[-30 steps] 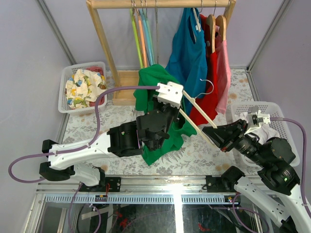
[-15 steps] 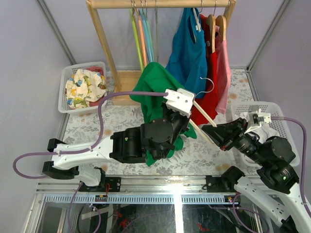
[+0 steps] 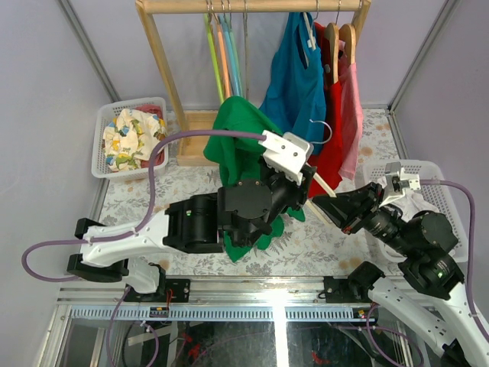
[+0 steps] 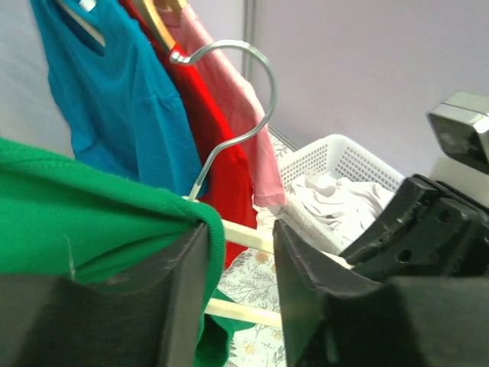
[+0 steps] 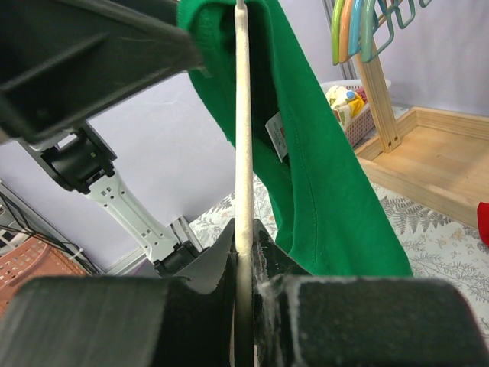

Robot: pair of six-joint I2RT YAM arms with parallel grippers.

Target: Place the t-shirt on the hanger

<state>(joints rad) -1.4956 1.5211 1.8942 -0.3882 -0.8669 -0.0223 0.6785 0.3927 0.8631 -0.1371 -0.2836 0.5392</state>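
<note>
In the left wrist view the left pincer (image 4: 239, 229) shows only dark, blurred finger ends. The bottom edge cuts off the rest, but the fingers are apart and no fabric is pinched. The t-shirt (image 4: 76, 206) runs out past the left edge there. From above, the left arm (image 3: 191, 222) covers the t-shirt's near part, and the fabric hides the far arm of the hanger (image 3: 322, 184). In the right wrist view the hanger's bar leaves the top edge, and its near end is buried between the out-of-focus fingers of the right pincer (image 5: 243, 229).

Blue top (image 3: 294, 76) hangs beside red garment (image 3: 330, 145).
</note>
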